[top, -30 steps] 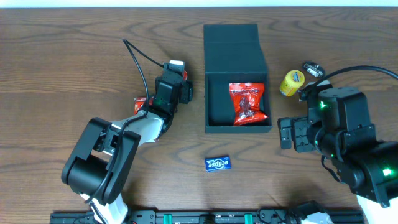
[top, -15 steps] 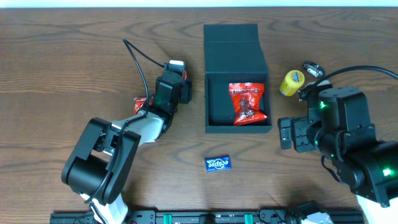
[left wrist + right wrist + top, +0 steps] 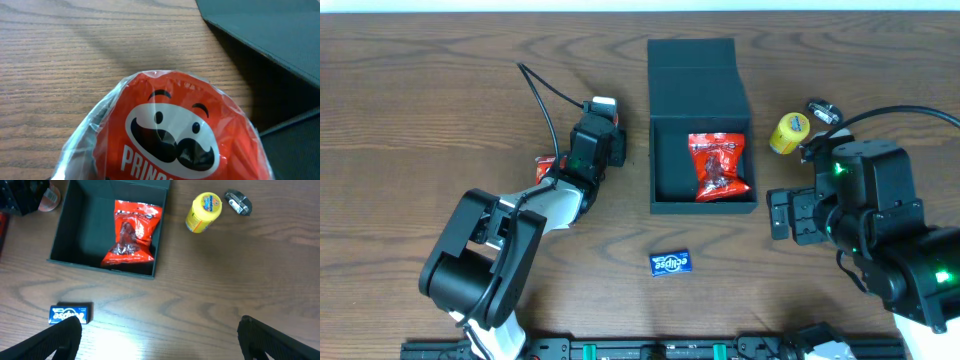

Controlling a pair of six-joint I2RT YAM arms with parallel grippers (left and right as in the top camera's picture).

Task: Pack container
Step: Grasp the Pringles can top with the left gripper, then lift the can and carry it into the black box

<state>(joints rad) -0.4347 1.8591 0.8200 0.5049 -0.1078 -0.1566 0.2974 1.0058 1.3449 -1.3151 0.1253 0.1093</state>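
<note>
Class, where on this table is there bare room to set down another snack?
Free: the wood strip between the container and the blue gum pack; the container's floor left of the red bag. Also free: right of the container, in front of the yellow bottle.

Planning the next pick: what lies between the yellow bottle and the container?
Nothing: bare wood separates yellow bottle and container, clear in the right wrist view.
</note>
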